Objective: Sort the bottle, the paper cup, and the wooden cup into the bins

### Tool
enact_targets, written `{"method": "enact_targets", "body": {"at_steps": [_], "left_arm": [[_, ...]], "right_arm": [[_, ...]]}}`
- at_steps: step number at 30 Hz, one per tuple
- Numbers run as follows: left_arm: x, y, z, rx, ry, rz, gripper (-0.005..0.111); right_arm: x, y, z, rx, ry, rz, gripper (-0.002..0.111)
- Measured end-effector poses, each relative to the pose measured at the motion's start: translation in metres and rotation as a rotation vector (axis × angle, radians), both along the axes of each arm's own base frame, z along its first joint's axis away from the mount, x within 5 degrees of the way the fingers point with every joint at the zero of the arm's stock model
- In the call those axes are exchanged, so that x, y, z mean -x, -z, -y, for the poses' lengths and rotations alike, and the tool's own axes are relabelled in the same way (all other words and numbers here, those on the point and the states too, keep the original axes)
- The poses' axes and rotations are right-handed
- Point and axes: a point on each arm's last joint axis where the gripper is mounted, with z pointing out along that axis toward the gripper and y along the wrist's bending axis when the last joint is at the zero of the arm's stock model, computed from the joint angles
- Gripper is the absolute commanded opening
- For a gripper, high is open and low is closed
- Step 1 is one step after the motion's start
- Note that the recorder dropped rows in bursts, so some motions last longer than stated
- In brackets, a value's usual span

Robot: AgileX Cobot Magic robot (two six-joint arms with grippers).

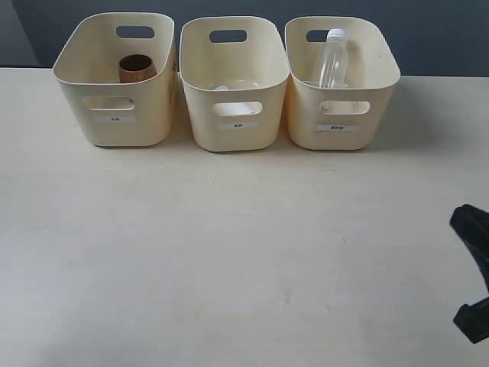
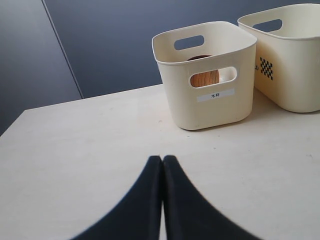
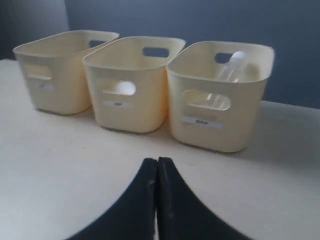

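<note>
Three cream bins stand in a row at the back of the table. The left bin (image 1: 114, 126) (image 2: 210, 112) holds the brown wooden cup (image 1: 136, 67) (image 2: 205, 78). Inside the middle bin (image 1: 235, 134) (image 3: 131, 117) the white paper cup (image 1: 223, 89) (image 3: 125, 88) shows partly through the handle cutout. The clear bottle (image 1: 332, 63) (image 3: 231, 69) leans in the right bin (image 1: 340, 138) (image 3: 217, 132). My left gripper (image 2: 162, 158) is shut and empty, high over the table in front of the left bin. My right gripper (image 3: 157, 160) is shut too, holding nothing, well short of the bins.
Part of the right arm (image 1: 472, 229) shows as a black shape at the right edge of the exterior view. The pale table (image 1: 229, 252) spreads out in front of the bins. A dark wall stands behind them.
</note>
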Motion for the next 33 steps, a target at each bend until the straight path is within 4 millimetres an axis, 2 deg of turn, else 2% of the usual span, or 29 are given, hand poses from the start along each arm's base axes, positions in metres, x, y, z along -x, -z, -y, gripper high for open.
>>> {"method": "enact_targets", "body": {"at_steps": [8,12,19,22,28,33], "left_arm": [[0.0,0.0,0.0,0.0,0.0,0.0,0.0],[0.0,0.0,0.0,0.0,0.0,0.0,0.0],[0.0,0.0,0.0,0.0,0.0,0.0,0.0],[0.0,0.0,0.0,0.0,0.0,0.0,0.0],[0.0,0.0,0.0,0.0,0.0,0.0,0.0],[0.0,0.0,0.0,0.0,0.0,0.0,0.0]], "right_arm": [[0.018,-0.006,0.003,0.0,0.059,0.14,-0.001],[0.017,-0.007,0.007,-0.005,0.105,0.151,-0.001],[0.014,-0.01,0.023,-0.008,0.284,0.181,-0.001],[0.014,-0.01,0.02,-0.007,0.259,0.177,-0.001],[0.018,-0.007,0.005,-0.005,0.085,0.147,-0.001],[0.019,-0.006,0.003,-0.008,0.061,0.141,-0.001]]}}
